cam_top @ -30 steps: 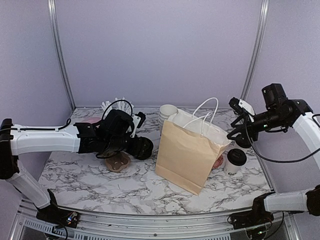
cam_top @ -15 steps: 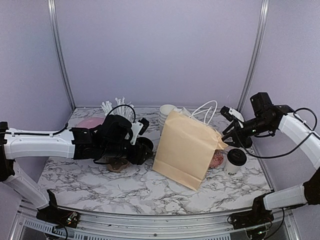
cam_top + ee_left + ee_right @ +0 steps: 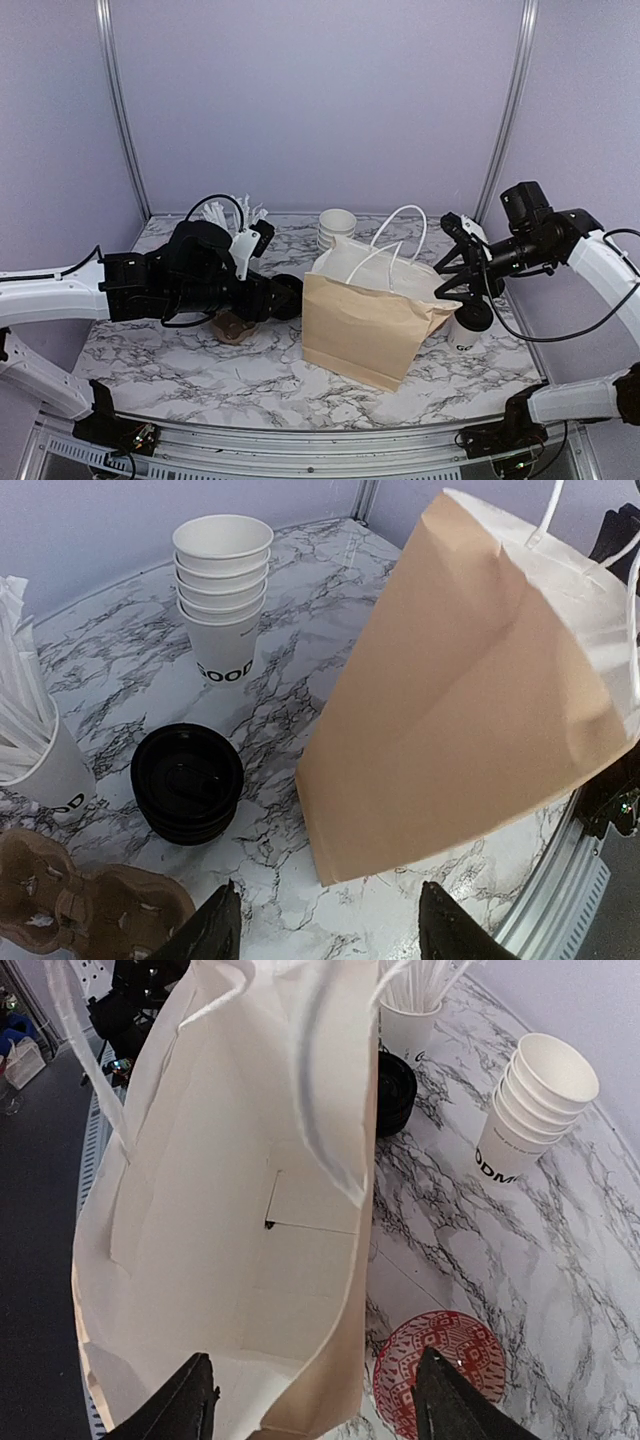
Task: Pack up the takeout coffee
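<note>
Two takeout coffees [image 3: 468, 325], white cups with black lids, stand to the right of the brown paper bag [image 3: 365, 325]. The bag leans over, its white-lined mouth [image 3: 250, 1210] turned up toward the right. My right gripper [image 3: 320, 1400] hovers open over that mouth, one fingertip [image 3: 195, 1400] above the inside and the other outside above the table, so the bag's right wall runs between the jaws. The top view puts this gripper [image 3: 450, 285] at the bag's upper right rim. My left gripper [image 3: 330, 930] is open and holds nothing, raised well over the table to the left of the bag.
A stack of lidless white cups [image 3: 222, 590] stands behind the bag. A pile of black lids [image 3: 187, 780] lies left of the bag, with a cup of wrapped straws [image 3: 40, 750] and a brown pulp carrier [image 3: 80, 915] further left. A red patterned disc [image 3: 440, 1370] lies by the bag's right side.
The bag has tipped lower, its mouth now gaping to the right. My right gripper came left and down to its rim. My left arm drew back to the left.
</note>
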Robot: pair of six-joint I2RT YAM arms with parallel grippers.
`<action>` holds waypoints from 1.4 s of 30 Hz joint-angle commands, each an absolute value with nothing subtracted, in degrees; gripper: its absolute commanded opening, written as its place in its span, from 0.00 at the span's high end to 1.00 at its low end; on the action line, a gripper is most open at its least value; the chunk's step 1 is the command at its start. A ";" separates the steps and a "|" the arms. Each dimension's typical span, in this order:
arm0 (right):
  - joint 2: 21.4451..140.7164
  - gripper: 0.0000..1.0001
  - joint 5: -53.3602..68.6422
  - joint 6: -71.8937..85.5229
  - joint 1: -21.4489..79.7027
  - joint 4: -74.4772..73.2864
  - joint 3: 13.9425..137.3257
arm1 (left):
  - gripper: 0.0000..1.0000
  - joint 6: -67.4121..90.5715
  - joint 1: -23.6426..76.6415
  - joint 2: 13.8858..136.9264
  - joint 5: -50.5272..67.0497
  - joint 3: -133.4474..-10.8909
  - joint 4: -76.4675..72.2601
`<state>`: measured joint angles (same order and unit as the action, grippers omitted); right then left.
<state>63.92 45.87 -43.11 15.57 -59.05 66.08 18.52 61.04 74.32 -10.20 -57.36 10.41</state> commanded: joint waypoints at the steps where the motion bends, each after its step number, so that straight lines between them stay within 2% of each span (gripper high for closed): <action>1: 64.55 0.33 50.24 -43.32 16.38 -60.45 69.00 | 0.39 18.23 61.08 71.09 -13.60 -59.07 15.93; 12: 72.15 0.33 48.45 -37.62 20.37 -56.25 78.38 | 0.39 23.89 60.44 68.34 -22.75 -60.78 24.08; 17: 75.96 0.38 44.59 -35.38 23.44 -54.12 80.55 | 0.37 30.35 56.70 66.10 -24.81 -60.38 31.01; 22: 79.91 0.51 44.15 -34.17 24.94 -53.15 82.39 | 0.34 32.76 51.33 66.08 -22.45 -57.51 35.07; 29: 83.48 0.94 43.30 -32.84 27.64 -55.51 88.15 | 0.34 29.68 46.57 70.53 -21.16 -56.88 36.99; 30: 83.38 0.98 43.34 -32.98 28.21 -56.32 89.24 | 0.34 29.36 46.50 71.12 -20.71 -57.13 37.03; 38: 78.62 1.00 46.45 -35.04 29.88 -58.58 88.35 | 0.35 27.16 46.43 72.71 -19.76 -59.43 36.94; 42: 76.40 1.00 44.64 -36.13 30.47 -57.37 84.94 | 0.37 26.03 46.84 69.21 -18.92 -60.86 35.46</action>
<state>78.87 44.21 -34.09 29.47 -56.71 86.67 28.18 46.65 72.55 -19.92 -57.82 35.24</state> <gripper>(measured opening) 0.009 0.638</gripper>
